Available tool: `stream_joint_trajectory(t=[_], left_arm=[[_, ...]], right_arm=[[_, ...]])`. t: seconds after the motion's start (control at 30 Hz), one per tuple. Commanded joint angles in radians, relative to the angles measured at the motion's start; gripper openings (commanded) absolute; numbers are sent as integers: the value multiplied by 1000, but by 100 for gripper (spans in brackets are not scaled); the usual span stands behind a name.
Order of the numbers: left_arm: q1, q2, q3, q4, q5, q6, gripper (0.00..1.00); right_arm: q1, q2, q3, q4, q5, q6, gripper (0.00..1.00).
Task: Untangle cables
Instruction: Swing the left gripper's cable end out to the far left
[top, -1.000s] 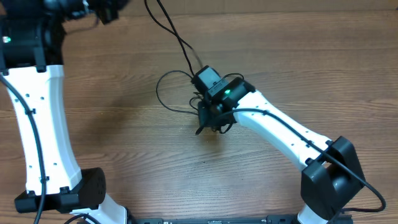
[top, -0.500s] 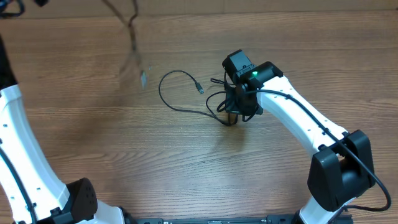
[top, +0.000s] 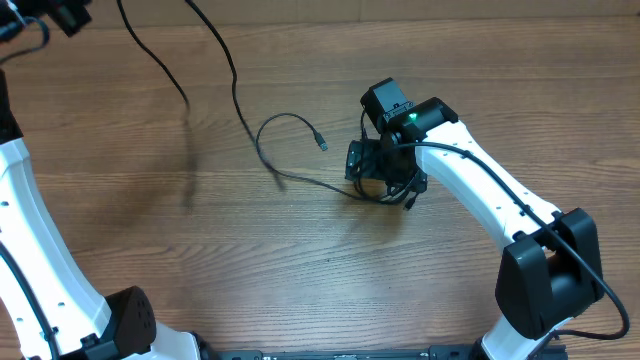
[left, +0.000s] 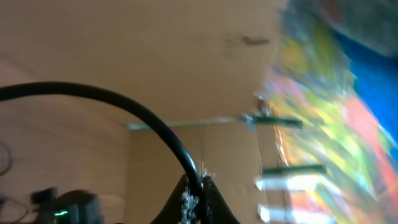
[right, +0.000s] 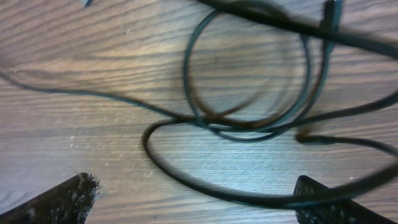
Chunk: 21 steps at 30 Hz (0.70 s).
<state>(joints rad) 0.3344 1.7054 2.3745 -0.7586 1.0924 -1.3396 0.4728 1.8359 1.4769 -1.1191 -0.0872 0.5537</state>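
Observation:
The cables are thin black cords. A small tangle (top: 385, 182) lies on the wood under my right gripper (top: 381, 176), which is open; in the right wrist view some of its loops (right: 249, 74) rise off the table, and one strand (right: 249, 196) runs between the wide-apart fingertips (right: 65, 199) of the right gripper (right: 199, 205). From the tangle a strand curves left into a loop (top: 262, 135) ending in a small plug (top: 320, 141). Two long strands (top: 232, 80) rise to the top left. My left gripper (left: 200, 194) is shut on a black cable (left: 143, 115), lifted high off the table.
The right arm (top: 480, 210) reaches in from the lower right. The left arm (top: 40, 230) stands along the left edge. The wooden table (top: 250, 270) lies under everything. Colourful blurred background (left: 336, 112) fills the right of the left wrist view.
My right gripper has opened and let go of the tangle, after carrying it slightly right. The left arm has pulled its cable up and away to the top left.

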Motion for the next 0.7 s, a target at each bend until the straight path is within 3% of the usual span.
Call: stream_joint_trajectory(t=[0.0, 0.23, 0.37, 0.67], left_arm=[[-1, -11, 8, -163, -300, 346, 4], [-8, -6, 8, -414, -827, 658, 4], [-8, -3, 7, -436, -1049, 716, 4], [-15, 41, 6, -118, -833, 716, 4]], right_arm=[[-1, 7, -6, -10, -55, -5, 100], [-1, 7, -6, -17, -53, -11, 100], [-1, 7, -6, -15, -53, -10, 100], [-1, 7, -6, -44, -76, -11, 100]])
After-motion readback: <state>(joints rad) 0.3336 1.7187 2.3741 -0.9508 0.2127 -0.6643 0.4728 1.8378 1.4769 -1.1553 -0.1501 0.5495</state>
